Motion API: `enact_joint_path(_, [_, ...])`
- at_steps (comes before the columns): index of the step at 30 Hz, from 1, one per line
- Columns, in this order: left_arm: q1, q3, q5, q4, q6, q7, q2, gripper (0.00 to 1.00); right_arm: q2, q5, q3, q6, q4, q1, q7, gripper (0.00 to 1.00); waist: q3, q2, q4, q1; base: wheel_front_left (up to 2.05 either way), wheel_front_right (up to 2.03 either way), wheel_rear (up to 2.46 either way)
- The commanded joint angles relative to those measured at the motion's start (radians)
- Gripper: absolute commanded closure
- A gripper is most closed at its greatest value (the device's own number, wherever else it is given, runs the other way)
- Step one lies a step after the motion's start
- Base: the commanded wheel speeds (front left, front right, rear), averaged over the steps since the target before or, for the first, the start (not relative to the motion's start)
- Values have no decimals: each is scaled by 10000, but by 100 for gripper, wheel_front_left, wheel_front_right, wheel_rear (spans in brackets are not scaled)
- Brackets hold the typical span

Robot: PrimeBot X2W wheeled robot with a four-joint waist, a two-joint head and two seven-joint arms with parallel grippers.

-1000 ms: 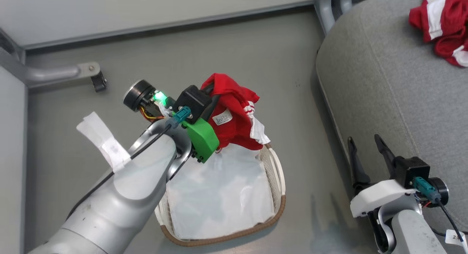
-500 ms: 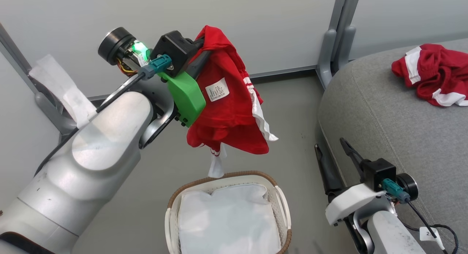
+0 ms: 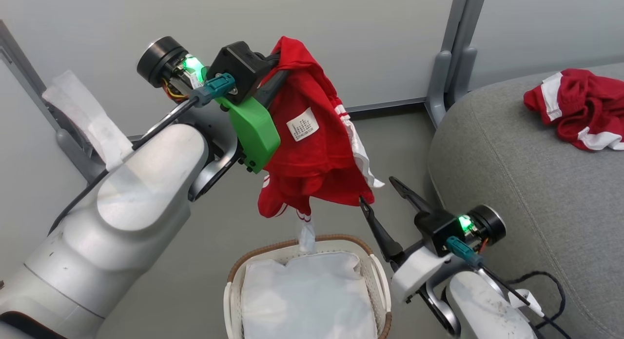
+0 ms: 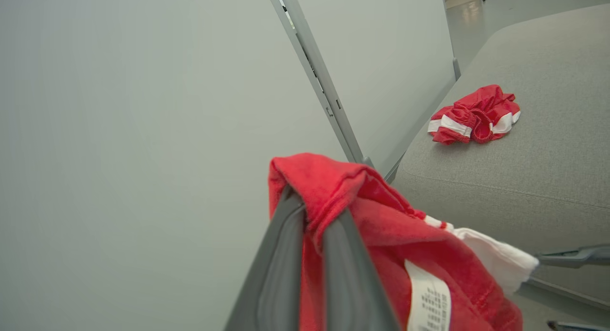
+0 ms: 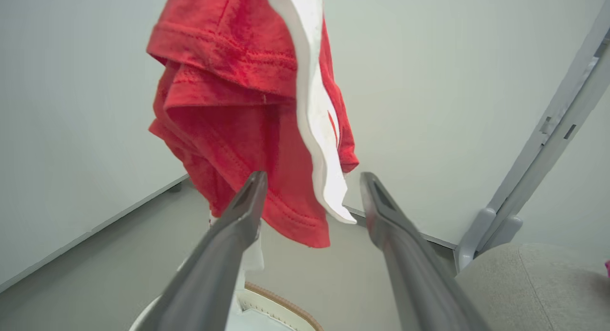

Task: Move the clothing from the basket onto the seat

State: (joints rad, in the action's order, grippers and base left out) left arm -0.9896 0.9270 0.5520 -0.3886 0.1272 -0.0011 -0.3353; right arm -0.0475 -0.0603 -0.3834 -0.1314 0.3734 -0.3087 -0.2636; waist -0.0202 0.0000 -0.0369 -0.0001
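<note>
Grey floor (image 3: 399,149) and a pale wall lie behind the left jaws, which are clamped shut on the top fold of a red garment (image 3: 312,153). A second ago that garment sat low over the basket (image 3: 227,300). Now it hangs clear above it, with a thin white strip trailing from the hem down toward the rim. The right jaws, wide open and empty, have come up from beside the seat (image 3: 512,183) to just under the garment's lower corner, and the hem dangles between and above their tips. I judge the lift done and the right jaws' grip on the hem next. Another red piece (image 3: 570,107) already lies on the seat, well beyond the right jaws. White cloth (image 3: 307,300) remains in the basket below both jaws. The garment's white tag (image 3: 302,125) carries print too small to read.
</note>
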Motion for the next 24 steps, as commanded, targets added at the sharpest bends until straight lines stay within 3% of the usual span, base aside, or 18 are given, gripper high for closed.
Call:
enact_joint_path(1, [1, -7, 35, 102, -47, 29, 2, 100, -54, 255, -47, 14, 141, -241, -16, 0, -15, 0, 58, 1, 0, 0, 0])
enact_joint_path(11, [-207, 271, 106, 515, -41, 169, 347, 100, -50, 1349, -755, 14, 1462, -1568, -14, 0, -76, 0, 392, 1, 0, 0, 0])
enact_joint_path(21, [-387, 651, 243, 1078, 3, 233, 641, 100, -46, 512, -1722, 14, 2171, -2304, -16, 0, -147, 0, 875, 1, 0, 0, 0])
enact_joint_path(22, [-346, 669, 276, 1116, 5, 226, 608, 100, -48, 411, -1808, 14, 2221, -2364, -14, 37, -157, 0, 905, 1, 0, 0, 0])
enact_joint_path(23, [-302, 674, 309, 1125, 6, 226, 571, 100, -48, 323, -1878, 14, 2240, -2413, -16, 62, -164, 0, 928, 1, 0, 0, 0])
enact_joint_path(24, [-240, 669, 348, 1115, 0, 237, 517, 100, -50, 202, -1935, 14, 2254, -2438, -16, 78, -171, 0, 952, 1, 0, 0, 0])
